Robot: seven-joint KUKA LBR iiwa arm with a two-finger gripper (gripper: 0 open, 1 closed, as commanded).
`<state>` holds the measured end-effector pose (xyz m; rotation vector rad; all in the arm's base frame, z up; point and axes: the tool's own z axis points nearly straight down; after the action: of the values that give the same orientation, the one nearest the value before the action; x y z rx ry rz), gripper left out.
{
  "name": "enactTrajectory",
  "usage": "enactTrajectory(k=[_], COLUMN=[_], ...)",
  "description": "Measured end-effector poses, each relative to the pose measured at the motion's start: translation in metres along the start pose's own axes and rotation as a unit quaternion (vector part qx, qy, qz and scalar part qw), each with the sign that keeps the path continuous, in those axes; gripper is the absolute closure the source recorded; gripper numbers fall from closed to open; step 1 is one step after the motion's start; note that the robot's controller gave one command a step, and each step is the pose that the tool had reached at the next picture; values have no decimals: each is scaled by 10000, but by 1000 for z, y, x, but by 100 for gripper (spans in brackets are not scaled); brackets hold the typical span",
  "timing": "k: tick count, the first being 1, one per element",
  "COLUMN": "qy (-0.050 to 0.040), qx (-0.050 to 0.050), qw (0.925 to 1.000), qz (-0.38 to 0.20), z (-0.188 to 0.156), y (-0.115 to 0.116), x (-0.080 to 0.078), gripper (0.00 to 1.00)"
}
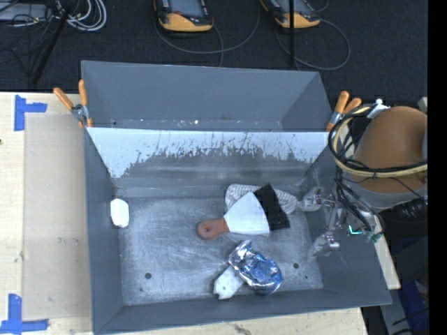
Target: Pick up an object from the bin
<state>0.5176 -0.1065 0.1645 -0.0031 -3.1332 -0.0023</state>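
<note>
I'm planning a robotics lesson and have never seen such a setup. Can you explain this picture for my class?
One camera looks down, slightly sideways, into a grey metal bin. The robot arm, under an orange cover, reaches in from the right. Its two-fingered hand hangs open by the bin's right wall, holding nothing. On the floor lie a brown-handled brush-like tool in the middle, a crumpled blue-and-silver wrapper nearer the camera, and a small white lump at the left.
</note>
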Motion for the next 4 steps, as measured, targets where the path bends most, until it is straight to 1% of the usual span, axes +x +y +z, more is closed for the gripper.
enactTrajectory(k=[1,2,3,4], qy=[-35,-81,-78,-42], qx=[6,9,1,3], qw=[10000,9997,9947,9935], qz=[-13,250,1029,1135], z=[-4,16,71,82], y=[0,-1,6,14], x=[-2,-20,-57,-61], gripper=[0,0,0,100])
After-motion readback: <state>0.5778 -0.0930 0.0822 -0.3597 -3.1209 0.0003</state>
